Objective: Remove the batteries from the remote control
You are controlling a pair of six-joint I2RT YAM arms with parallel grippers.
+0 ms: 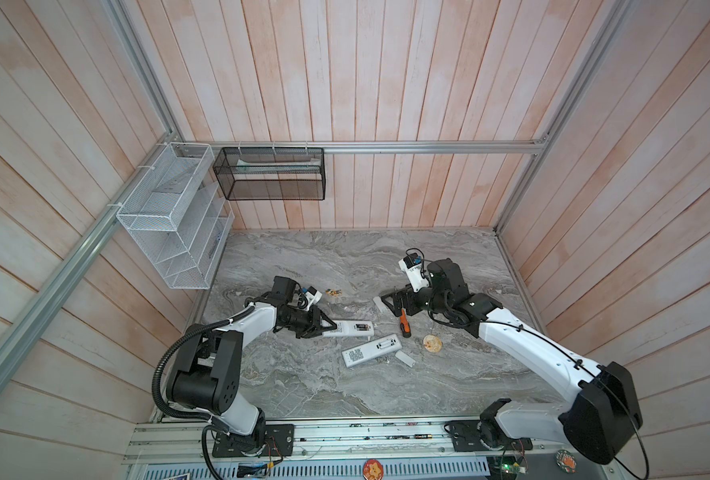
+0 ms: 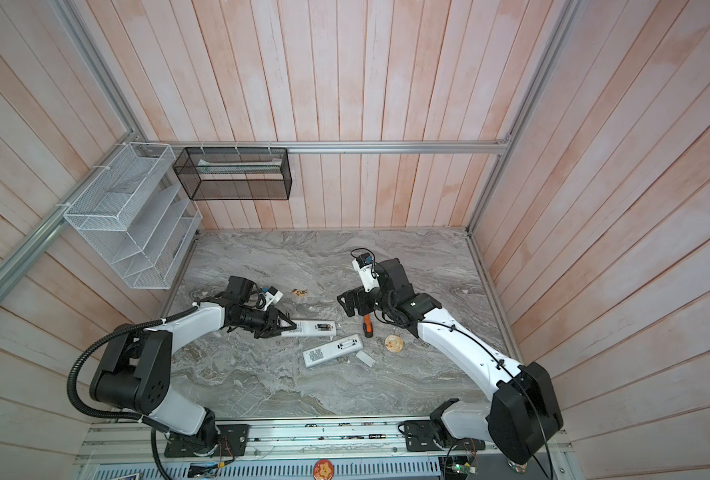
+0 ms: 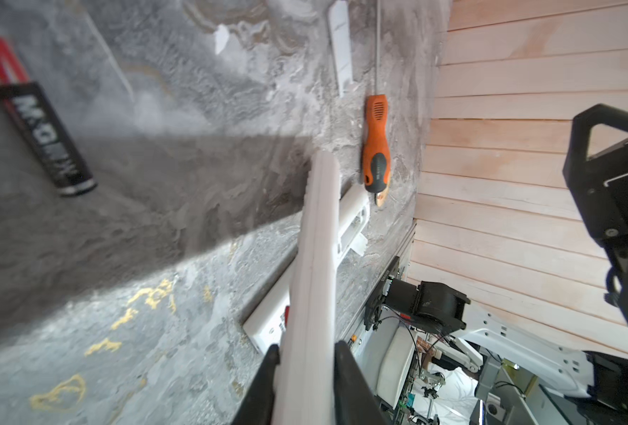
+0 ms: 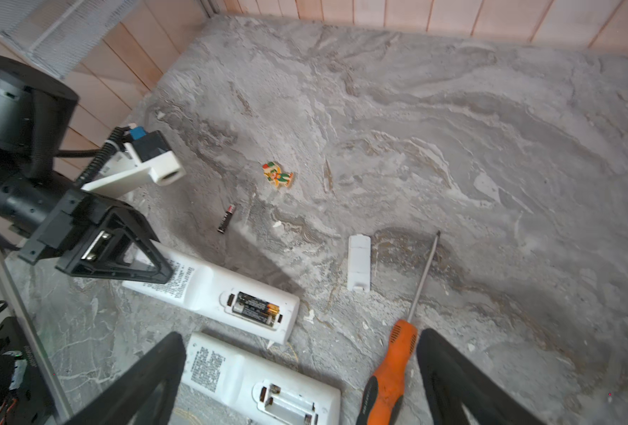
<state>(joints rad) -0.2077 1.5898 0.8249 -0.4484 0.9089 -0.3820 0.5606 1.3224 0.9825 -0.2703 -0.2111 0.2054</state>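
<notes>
A white remote control (image 1: 345, 328) (image 4: 202, 283) is held up off the table with its back up, two black batteries (image 4: 255, 307) (image 1: 361, 328) in its open bay. My left gripper (image 1: 332, 326) (image 3: 307, 349) is shut on its near end, one finger on each face. One loose battery (image 4: 226, 219) (image 3: 44, 140) lies on the table beyond it. A second remote (image 1: 370, 351) (image 4: 239, 375) lies alongside with an empty bay. My right gripper (image 1: 388, 303) (image 4: 301, 336) hangs open above that remote and the orange-handled screwdriver (image 4: 393, 368) (image 1: 404, 326), holding nothing.
A white battery cover (image 4: 359, 263) lies by the screwdriver's tip, another (image 1: 405, 358) beside the second remote. A round tan disc (image 1: 432, 344) and a small colourful figure (image 4: 277, 176) lie on the marble table (image 1: 345, 257). Wire baskets (image 1: 170, 216) hang at the back left.
</notes>
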